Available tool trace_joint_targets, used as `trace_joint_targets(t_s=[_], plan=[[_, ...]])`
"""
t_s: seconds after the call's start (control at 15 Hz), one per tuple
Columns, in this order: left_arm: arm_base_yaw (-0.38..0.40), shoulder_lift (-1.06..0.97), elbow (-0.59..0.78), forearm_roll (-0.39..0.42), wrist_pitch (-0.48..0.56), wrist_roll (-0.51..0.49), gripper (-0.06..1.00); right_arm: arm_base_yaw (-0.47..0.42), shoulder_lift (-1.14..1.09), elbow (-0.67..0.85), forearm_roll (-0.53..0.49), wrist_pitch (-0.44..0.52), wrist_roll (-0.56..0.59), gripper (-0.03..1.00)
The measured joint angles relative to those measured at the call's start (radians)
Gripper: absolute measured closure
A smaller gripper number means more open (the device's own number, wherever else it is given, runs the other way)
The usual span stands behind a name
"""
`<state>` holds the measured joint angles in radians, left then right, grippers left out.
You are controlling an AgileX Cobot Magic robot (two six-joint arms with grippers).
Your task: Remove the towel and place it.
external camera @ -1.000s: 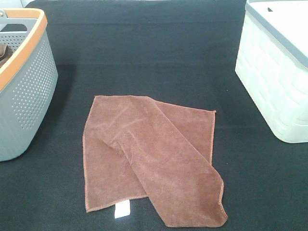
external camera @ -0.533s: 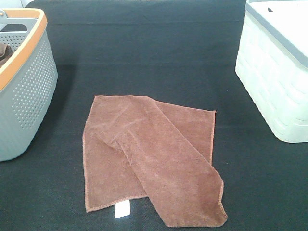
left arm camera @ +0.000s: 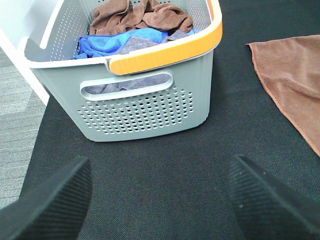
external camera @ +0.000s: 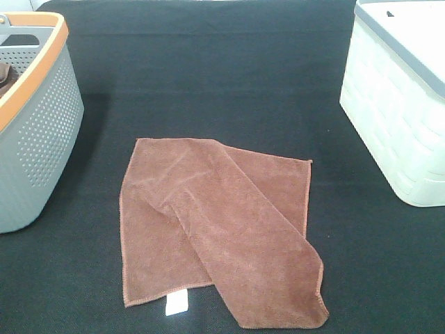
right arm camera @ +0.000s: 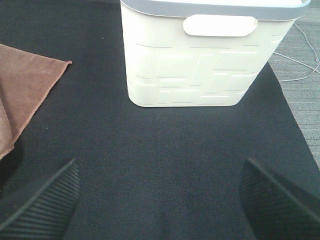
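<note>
The left gripper (left arm camera: 160, 200) is hanging with its black ribbed jaws spread wide and nothing between them. Straight ahead of it is sitting the grey perforated plastic basket with an orange rim (left arm camera: 150, 107), heaped with brown and blue cloths. The right gripper (right arm camera: 160, 200) is likewise gaping empty, facing the cream plastic bin with a grey lid (right arm camera: 200, 65).

The reddish-brown microfibre towel (external camera: 222, 229) is lying between the two grippers, off to each one's inner side, one corner folded over.

I am thinking a pinch could catch only that top flap, dragging the cloth, or snag the black woven mat (right arm camera: 165, 150) underneath. Grey carpeted floor (left arm camera: 17, 90) is showing beyond the mat.
</note>
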<state>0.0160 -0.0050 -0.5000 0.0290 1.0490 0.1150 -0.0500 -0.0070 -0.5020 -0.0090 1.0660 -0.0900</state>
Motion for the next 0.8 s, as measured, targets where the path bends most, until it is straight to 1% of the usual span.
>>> trace_joint_targets(t_s=[0.8], plan=[[0.000,0.000,0.000,0.000,0.000,0.000,0.22,0.000,0.000,0.000,0.000,0.000,0.000,0.15]])
